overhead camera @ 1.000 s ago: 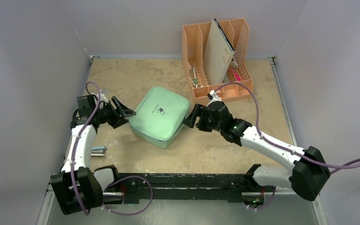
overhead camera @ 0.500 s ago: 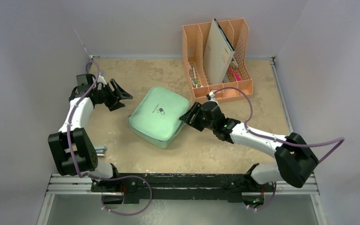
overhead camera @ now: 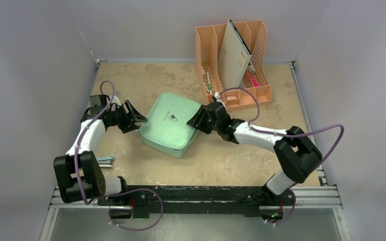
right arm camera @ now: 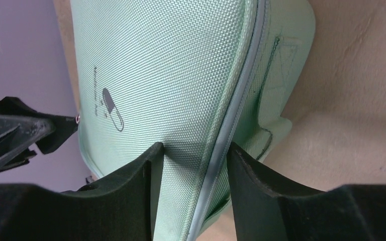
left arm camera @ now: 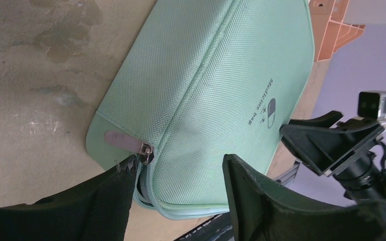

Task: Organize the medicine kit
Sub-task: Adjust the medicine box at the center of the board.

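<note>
Beige worktop (overhead camera: 130, 80) carries the medicine kit (overhead camera: 173, 123). Left pincer (left arm camera: 178, 164), apart, should pinch the zipper pull (left arm camera: 123, 139); right pincer (right arm camera: 193, 150) straddles the kit's edge, grip unclear.

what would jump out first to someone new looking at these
The mint-green medicine kit lies in the middle of the table. The left gripper is open beside its zipper pull; the right gripper straddles the opposite edge seam. A peach file organizer stands at the far edge.

Mint-green medicine kit (overhead camera: 171, 124), closed, flat.
</note>
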